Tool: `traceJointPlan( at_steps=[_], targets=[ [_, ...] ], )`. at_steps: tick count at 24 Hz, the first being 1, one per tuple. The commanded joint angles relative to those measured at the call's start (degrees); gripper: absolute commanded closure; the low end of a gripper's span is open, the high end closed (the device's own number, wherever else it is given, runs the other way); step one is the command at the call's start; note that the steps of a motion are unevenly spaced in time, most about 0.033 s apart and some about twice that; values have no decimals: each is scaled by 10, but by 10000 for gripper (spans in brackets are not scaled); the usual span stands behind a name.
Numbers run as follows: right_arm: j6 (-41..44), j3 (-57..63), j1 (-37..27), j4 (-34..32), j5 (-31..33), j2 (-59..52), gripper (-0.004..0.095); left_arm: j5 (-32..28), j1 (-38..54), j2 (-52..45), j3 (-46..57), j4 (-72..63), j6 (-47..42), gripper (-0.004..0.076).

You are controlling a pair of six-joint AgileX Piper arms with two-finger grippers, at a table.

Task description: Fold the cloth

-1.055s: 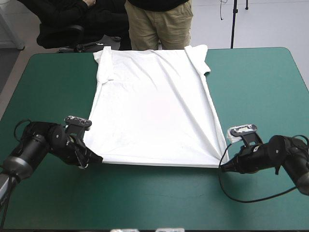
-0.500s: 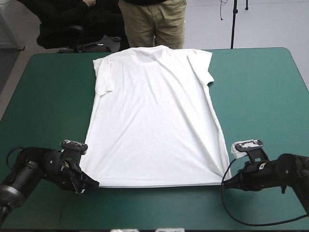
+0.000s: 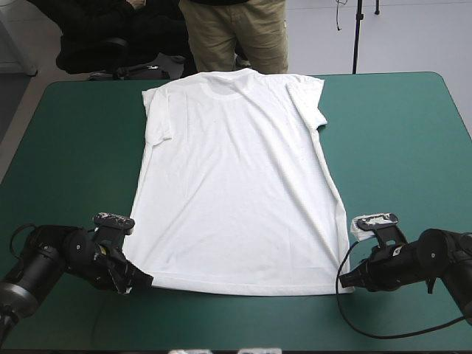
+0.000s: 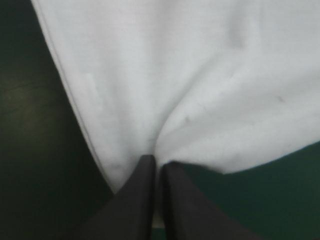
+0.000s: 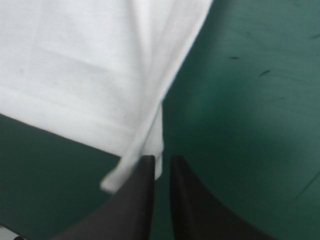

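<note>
The white T-shirt (image 3: 236, 184) lies spread flat on the teal-green table, collar toward the far edge and hem toward the near edge. My left gripper (image 3: 141, 281) is shut on the hem's near-left corner. My right gripper (image 3: 344, 282) is opening at the near-right corner. In the left wrist view the black fingers (image 4: 142, 192) pinch a puckered fold of the T-shirt (image 4: 190, 80). Seen from the right wrist, the right gripper's fingers are apart beside the T-shirt's hem corner (image 5: 150, 145), where a narrow fold of cloth hangs out sideways.
Bare teal-green table (image 3: 398, 147) lies on both sides of the T-shirt and along the near edge. A person stands just beyond the far edge, not over the table.
Both grippers pulled the hem toward the near edge and lowered it. The folded-over top part fell open, so the T-shirt now lies fully spread with fewer wrinkles.
</note>
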Motion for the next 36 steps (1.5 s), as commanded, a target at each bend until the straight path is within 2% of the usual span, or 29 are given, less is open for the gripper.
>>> traceJointPlan(
  at_steps=[1,4,6,7,8,10,11,13,15,18,21,27,31,33,36],
  targets=[
    [-7,-13,-5,10,-7,-4,646,-1,-2,-9,-12,-19,4,558],
    [-7,-13,-5,10,-7,-4,530,-2,-2,-9,-13,-28,8,391],
    [-8,-31,-5,-5,-22,-4,512,-26,-2,-10,-36,-17,8,295],
    [-8,-44,-5,-11,-35,-4,511,-49,-2,-10,-50,0,4,290],
    [-8,-79,-5,-20,-63,-4,511,-114,-1,-8,-82,55,-41,290],
    [-9,-131,-5,-26,-111,-1,517,-194,1,19,-135,169,-146,290],
    [-10,-145,-5,-26,-126,3,526,-200,7,40,-159,196,-176,290],
    [-21,-201,-5,-25,-132,27,548,-200,36,114,-235,204,-192,290],
    [-37,-252,-5,-25,-125,66,557,-195,67,217,-320,130,-147,290],
    [-48,-286,-5,-20,-127,108,557,-193,69,304,-401,75,-96,290],
    [-62,-305,-5,-10,-125,145,557,-171,69,399,-485,69,-96,290],
    [-63,-306,-5,-5,-137,168,557,-155,69,489,-562,65,-92,291],
    [-63,-306,-5,-5,-145,174,559,-139,69,531,-577,53,-88,300],
    [-63,-306,-5,-5,-152,174,559,-133,69,546,-577,54,-86,325],
    [-63,-306,-5,-5,-164,174,559,-117,69,558,-577,54,-86,415]
  ],
)
